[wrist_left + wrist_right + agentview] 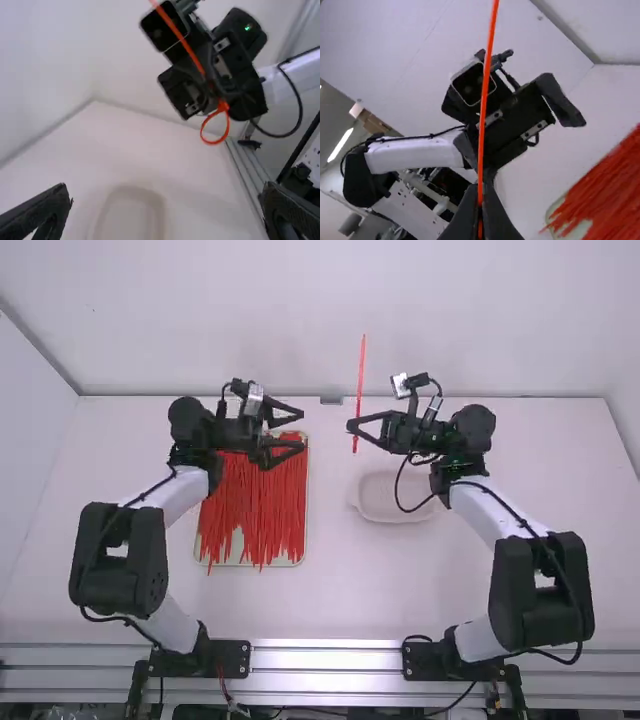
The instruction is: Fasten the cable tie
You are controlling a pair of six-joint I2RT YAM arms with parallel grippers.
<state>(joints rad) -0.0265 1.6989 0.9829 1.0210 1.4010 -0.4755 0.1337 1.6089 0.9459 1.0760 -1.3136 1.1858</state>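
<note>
**A:** Two grippers of yours are up over the table, so what has each got?

**B:** My right gripper (352, 426) is pinched tight on one red cable tie (360, 380). My fingers (468, 221) meet on the strap with no gap between them. My left gripper (300, 430) has hold of nothing, and its fingers (42, 215) are spread wide apart.

**A:** Where is that tie, going by the white dish (360, 505)?

**B:** It is above the dish's far left corner, off the table. The long tail stands nearly upright above my right fingers, and a small loop (215, 127) hangs below them.

**A:** Is the loop locked?

**B:** It looks closed into a ring. I think the tail runs through the head right at my pinch, but my fingers cover that spot, so I can't say for sure.

**A:** And the left gripper?

**B:** It is left of the dish and raised, facing the right gripper across a gap. It is near the tie but not touching it. It hangs over the far end of the tray (290, 562), which lies just beside the dish on its left.

**A:** What's on the tray?

**B:** A heap of loose red ties (255, 505), laid lengthwise and covering most of it. The dish itself sits on the table below the right gripper, a bit nearer my bases
</note>
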